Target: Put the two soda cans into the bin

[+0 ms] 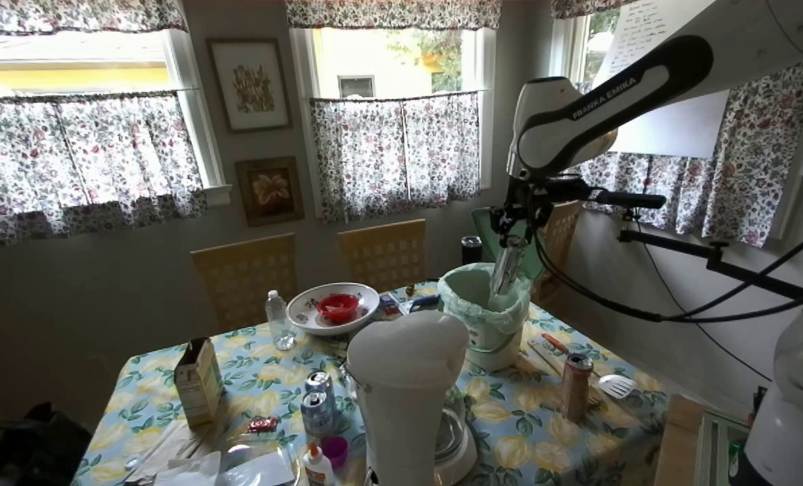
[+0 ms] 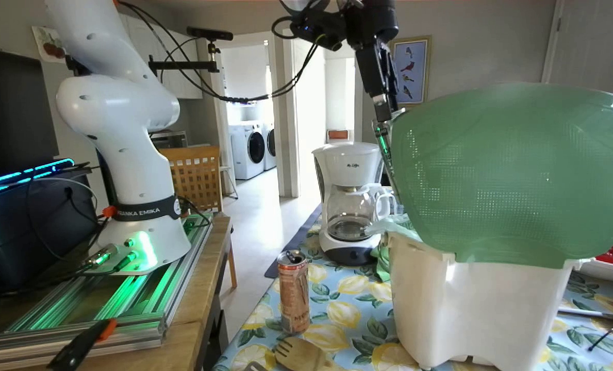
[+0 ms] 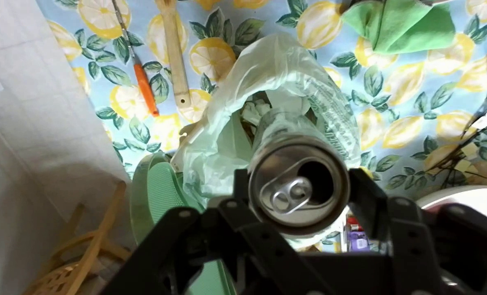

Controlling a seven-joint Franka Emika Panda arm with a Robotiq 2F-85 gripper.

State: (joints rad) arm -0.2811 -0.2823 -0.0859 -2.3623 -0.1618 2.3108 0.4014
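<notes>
The silver can [image 1: 508,267] hangs tilted over the mouth of the bin [image 1: 487,356], its top end pinched by the gripper [image 3: 298,186]. The orange-brown can [image 1: 576,390] stands upright on the table [image 1: 533,439] near the bin. Likely 0 of the 2 cans are binned: 1 seems ready for release, 1 remains. Beside the coffee maker [image 1: 404,405] stand 2 more silvery cans [image 1: 317,413], perhaps extras.

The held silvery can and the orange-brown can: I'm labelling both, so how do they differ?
The silvery can is held by the gripper; the orange-brown can stands on the table. The silvery can is tilted; the orange-brown can is upright. The silvery can is at the mouth of the bin; the orange-brown can is outside it. Both are cylindrical cans.
</notes>
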